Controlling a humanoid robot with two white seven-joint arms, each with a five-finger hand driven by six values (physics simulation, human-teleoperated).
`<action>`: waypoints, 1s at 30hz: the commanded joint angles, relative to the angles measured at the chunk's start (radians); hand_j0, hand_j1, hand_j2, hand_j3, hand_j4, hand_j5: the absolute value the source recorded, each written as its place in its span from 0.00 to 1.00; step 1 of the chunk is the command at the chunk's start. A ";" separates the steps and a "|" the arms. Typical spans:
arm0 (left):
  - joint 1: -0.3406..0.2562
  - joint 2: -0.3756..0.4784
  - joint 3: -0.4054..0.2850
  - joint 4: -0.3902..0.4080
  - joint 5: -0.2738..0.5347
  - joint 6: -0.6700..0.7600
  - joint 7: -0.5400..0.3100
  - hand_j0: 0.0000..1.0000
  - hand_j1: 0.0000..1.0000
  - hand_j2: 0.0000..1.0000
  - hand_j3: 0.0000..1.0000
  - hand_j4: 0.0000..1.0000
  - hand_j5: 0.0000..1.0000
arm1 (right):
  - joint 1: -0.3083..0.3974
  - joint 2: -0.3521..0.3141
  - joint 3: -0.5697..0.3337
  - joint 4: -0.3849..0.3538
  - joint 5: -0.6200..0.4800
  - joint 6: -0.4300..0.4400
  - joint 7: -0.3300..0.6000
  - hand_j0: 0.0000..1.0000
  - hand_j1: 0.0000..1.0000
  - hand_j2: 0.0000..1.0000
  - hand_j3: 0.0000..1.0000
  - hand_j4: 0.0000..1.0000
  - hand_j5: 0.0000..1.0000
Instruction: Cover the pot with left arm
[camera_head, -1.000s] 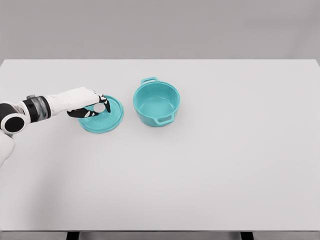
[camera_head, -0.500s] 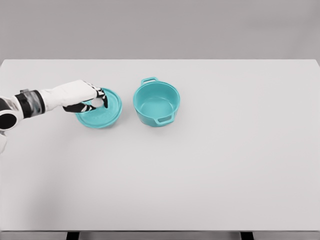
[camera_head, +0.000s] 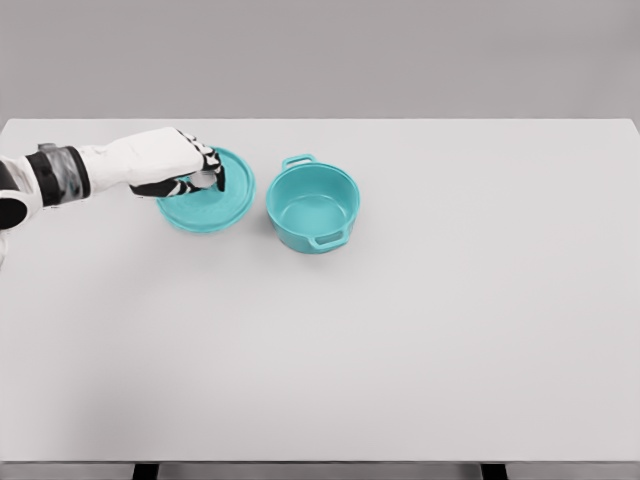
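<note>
A wide white bench (camera_head: 420, 340) fills almost the whole head view, its far edge running straight across the upper part of the picture, with a plain grey wall (camera_head: 400, 55) behind it and two dark leg tops just showing under the near edge. The surface is matte and evenly lit, and the things on it sit in its far left-of-centre part. A teal pot (camera_head: 312, 207) stands upright and uncovered there, its pale inside visible, one loop handle at the far left of its rim and the other at the near right. Just to its left, close to the pot but apart from it, is the teal lid (camera_head: 208, 203), a round disc seen tilted slightly toward the camera; whether it rests on the bench or is raised a little above it is hard to tell from this angle. The left hand (camera_head: 190, 170), white with dark finger joints, reaches in from the left edge on a white forearm with a dark wrist band and lies over the lid's far left part, fingers curled around the pale knob at the lid's centre in a grasp. Nothing stands between lid and pot.
</note>
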 joint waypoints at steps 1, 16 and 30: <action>-0.005 0.001 -0.042 -0.002 0.017 0.002 0.000 0.52 0.52 0.52 0.52 0.52 0.52 | 0.000 0.000 0.000 0.000 0.000 0.000 0.000 1.00 1.00 1.00 1.00 1.00 1.00; -0.075 -0.045 -0.108 0.000 0.031 0.002 0.000 0.52 0.52 0.52 0.52 0.52 0.52 | 0.000 0.000 0.000 0.000 0.000 0.000 0.000 1.00 1.00 1.00 1.00 1.00 1.00; -0.103 -0.160 -0.108 0.046 -0.011 0.002 0.000 0.51 0.51 0.51 0.51 0.51 0.51 | 0.000 0.000 0.000 0.000 -0.001 0.000 0.000 1.00 1.00 1.00 1.00 1.00 1.00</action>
